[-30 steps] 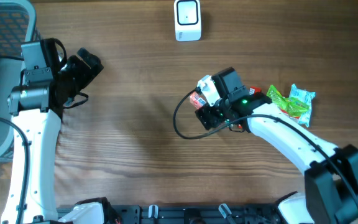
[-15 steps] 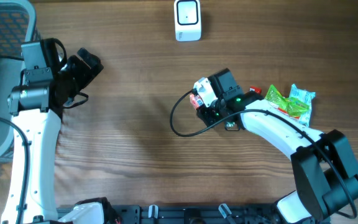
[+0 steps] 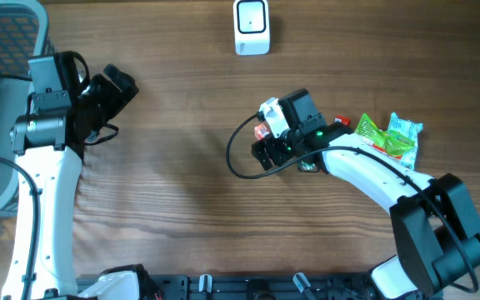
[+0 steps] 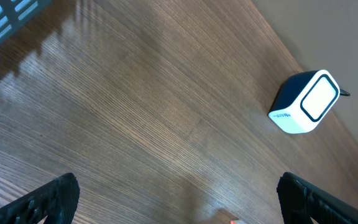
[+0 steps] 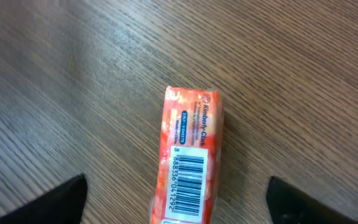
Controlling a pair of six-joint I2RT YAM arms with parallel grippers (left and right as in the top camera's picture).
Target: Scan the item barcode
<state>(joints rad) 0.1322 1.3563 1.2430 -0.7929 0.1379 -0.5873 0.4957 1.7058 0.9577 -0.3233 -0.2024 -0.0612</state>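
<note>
The item is an orange packet [image 5: 188,155] lying flat on the wooden table with its white barcode label [image 5: 190,177] facing up. My right gripper [image 5: 178,199] hovers over it, open, with one finger on each side and neither touching it. From overhead only a red-and-white sliver of the packet [image 3: 262,131] shows beside my right gripper [image 3: 265,152]. The white scanner [image 3: 251,27] stands at the far middle of the table, also seen as the scanner [image 4: 306,102] in the left wrist view. My left gripper [image 3: 119,83] is open and empty at the far left.
Green snack packets [image 3: 390,137] lie on the table right of the right arm. A grey wire basket [image 3: 7,33] occupies the top left corner. A black cable [image 3: 236,162] loops beside the right wrist.
The right gripper shifted slightly left and toward the scanner over the packet; its jaws opened a little wider. The left arm has not moved.
</note>
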